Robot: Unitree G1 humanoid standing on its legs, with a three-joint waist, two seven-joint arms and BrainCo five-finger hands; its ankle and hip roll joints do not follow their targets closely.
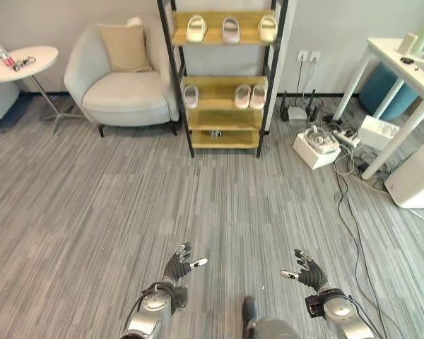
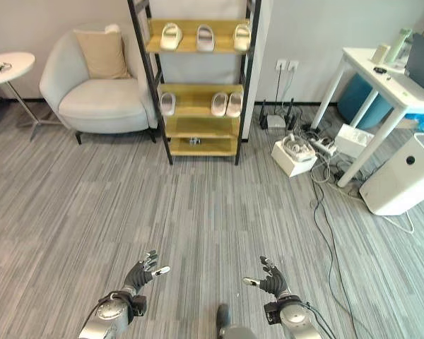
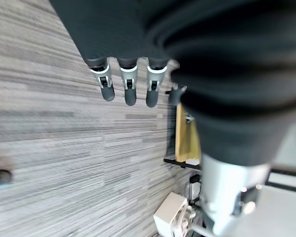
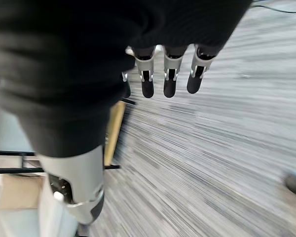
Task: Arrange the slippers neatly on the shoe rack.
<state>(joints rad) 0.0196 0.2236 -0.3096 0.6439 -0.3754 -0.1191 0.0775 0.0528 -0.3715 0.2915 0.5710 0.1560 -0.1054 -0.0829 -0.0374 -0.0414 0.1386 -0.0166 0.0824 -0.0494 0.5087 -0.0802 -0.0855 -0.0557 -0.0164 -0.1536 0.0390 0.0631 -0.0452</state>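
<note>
Slippers (image 1: 230,30), rounded and cream, line wooden shoe rack (image 1: 219,106) shelves.

Quick count: six pale cream slippers total on the black-framed wooden shoe rack (image 1: 222,116) at 12 o'clock, three on the top shelf (image 1: 230,30) and three on the middle one (image 1: 242,96). One light grey armchair (image 1: 120,88) at 11 o'clock with one beige cushion (image 1: 125,47). One round white side table (image 1: 21,62) at 10 o'clock.
</note>
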